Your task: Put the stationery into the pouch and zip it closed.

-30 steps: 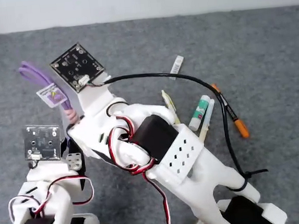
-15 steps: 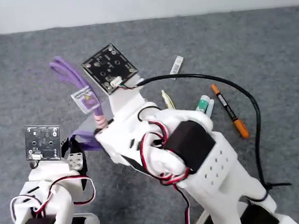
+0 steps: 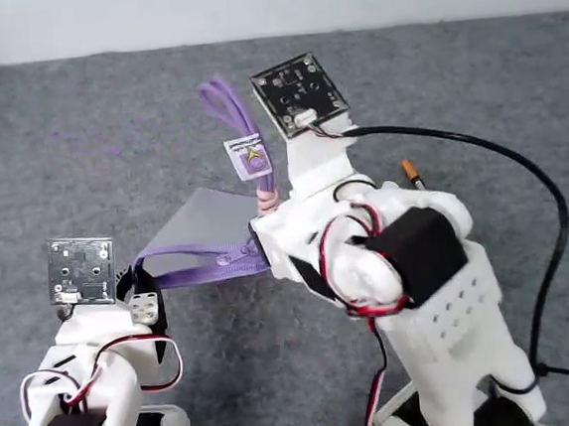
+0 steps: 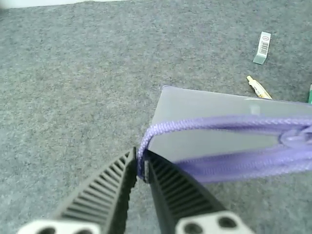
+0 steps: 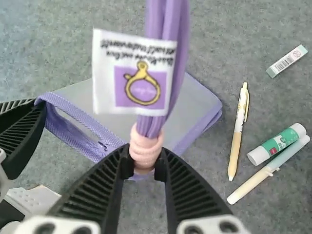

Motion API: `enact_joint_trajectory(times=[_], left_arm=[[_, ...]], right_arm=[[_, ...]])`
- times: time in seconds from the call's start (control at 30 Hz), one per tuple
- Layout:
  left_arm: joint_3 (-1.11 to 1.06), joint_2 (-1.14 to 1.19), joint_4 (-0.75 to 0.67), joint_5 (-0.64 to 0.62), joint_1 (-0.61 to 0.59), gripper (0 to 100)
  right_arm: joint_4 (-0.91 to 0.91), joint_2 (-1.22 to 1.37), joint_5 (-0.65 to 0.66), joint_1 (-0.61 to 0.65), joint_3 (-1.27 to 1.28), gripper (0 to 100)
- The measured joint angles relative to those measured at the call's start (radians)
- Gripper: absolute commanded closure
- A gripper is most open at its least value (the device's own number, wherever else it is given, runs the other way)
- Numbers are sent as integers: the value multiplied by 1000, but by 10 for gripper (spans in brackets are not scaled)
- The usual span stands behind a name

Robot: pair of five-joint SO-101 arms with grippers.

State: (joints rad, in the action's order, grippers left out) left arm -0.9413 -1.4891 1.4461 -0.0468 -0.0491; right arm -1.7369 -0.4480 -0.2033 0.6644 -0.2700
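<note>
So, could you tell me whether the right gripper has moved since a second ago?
Yes: the right gripper, shut on the pouch's pink band, moved right, away from the left arm's camera board, toward the orange pen.

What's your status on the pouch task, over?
Left end effector shut on pouch corner. Right end effector shut on pouch strap. Pen, glue stick lie outside, on the carpet.

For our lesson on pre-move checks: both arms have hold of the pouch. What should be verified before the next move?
1. Left gripper shut on the pouch corner: ok.
2. Right gripper shut on the pouch strap: ok.
3. The zip open wide enough for pens: cannot tell.
4. Stationery inside the pouch: not ok. The yellow pen and glue stick lie outside it.
</note>
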Motion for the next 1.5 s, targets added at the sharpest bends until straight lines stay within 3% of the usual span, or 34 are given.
enact_joint_trajectory(times=[0.13,0.47,0.77,1.0,1.5], left_arm=[[0,0,-12,5,0,829],[-69,0,-31,5,-3,820],[-186,0,-167,86,-2,987],[-187,3,-196,126,0,989],[-28,2,8,127,-77,990]], right_arm=[[0,-5,0,15,0,991],[-2,-5,2,15,0,991],[-2,-5,2,17,0,991],[-2,-5,2,17,0,991],[110,-3,0,-224,0,987]])
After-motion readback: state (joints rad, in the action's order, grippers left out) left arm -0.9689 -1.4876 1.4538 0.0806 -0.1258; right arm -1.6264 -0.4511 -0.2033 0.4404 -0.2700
